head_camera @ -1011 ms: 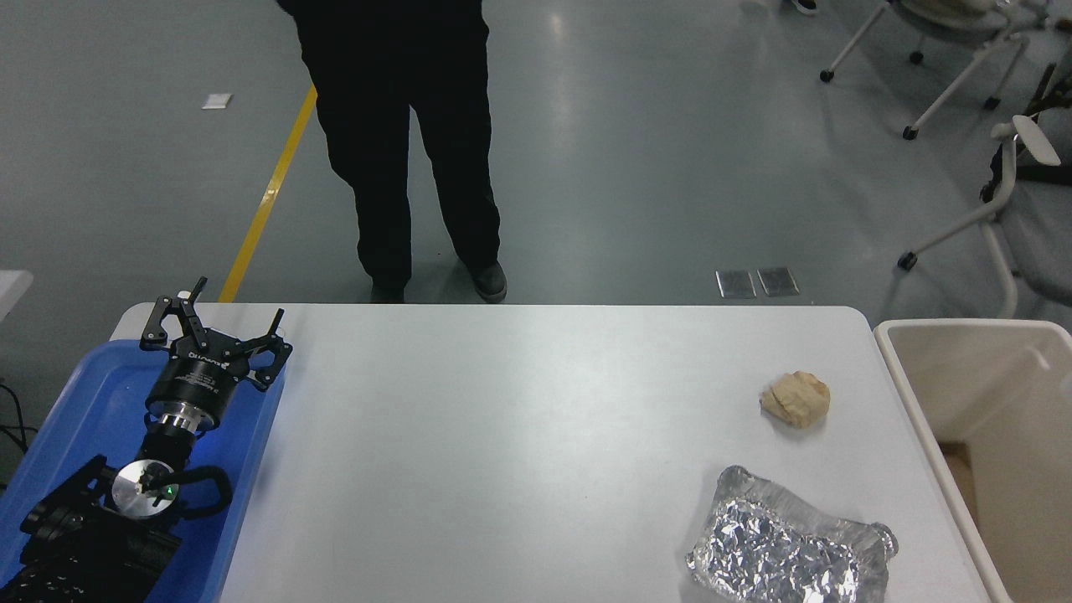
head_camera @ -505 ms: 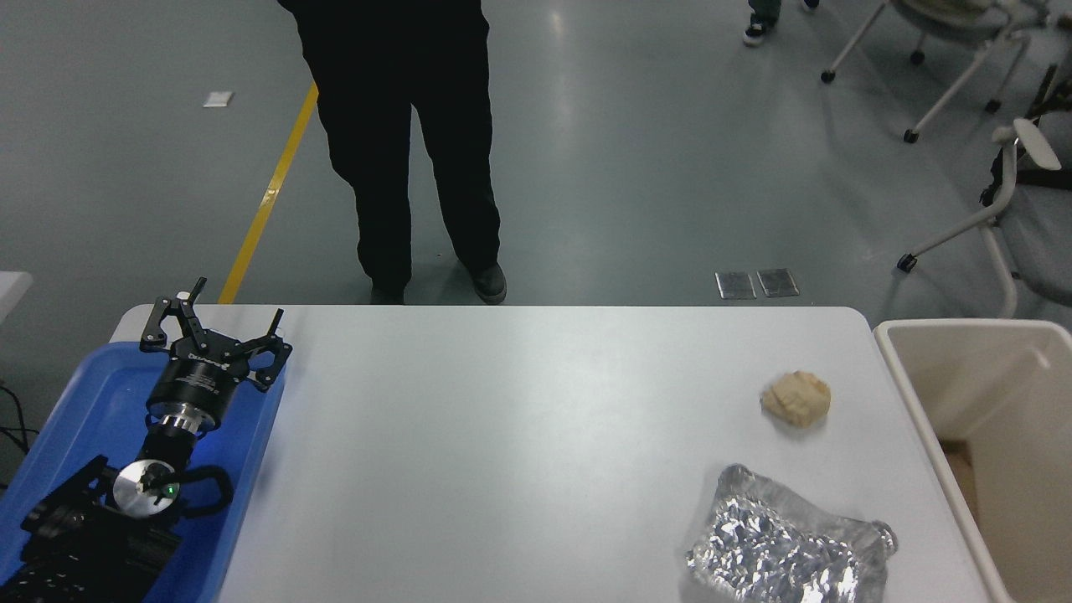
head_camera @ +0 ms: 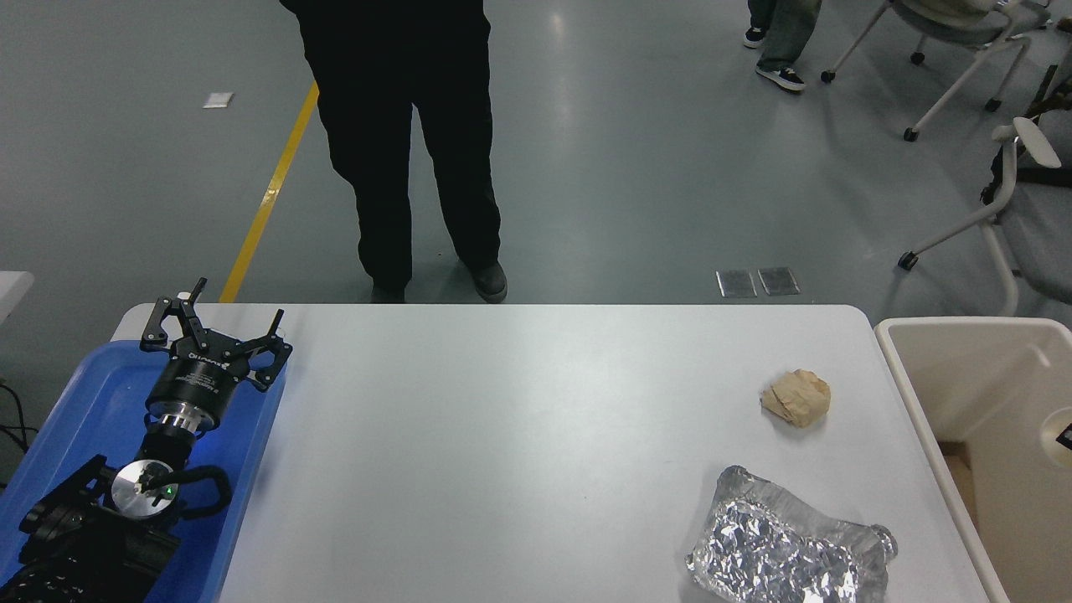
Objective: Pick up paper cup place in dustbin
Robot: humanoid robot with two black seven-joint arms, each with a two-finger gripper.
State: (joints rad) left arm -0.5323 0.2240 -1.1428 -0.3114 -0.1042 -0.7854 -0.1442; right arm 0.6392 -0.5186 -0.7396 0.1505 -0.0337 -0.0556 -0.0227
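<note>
My left gripper (head_camera: 213,335) sits parked, fingers apart, over the blue tray (head_camera: 75,419) at lower left. Paper cup (head_camera: 1057,435) just shows at right edge, over the dustbin (head_camera: 930,394). Release step, I judge; my right gripper is out of frame.

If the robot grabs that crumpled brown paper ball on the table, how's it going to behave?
The crumpled brown paper ball is probably light for its size and will likely squash under a firm squeeze, given its creased, folded surface. Pushed, it may roll a little, then stop on its flattened faces. The dull paper looks unlikely to slip in a gripper.
</note>
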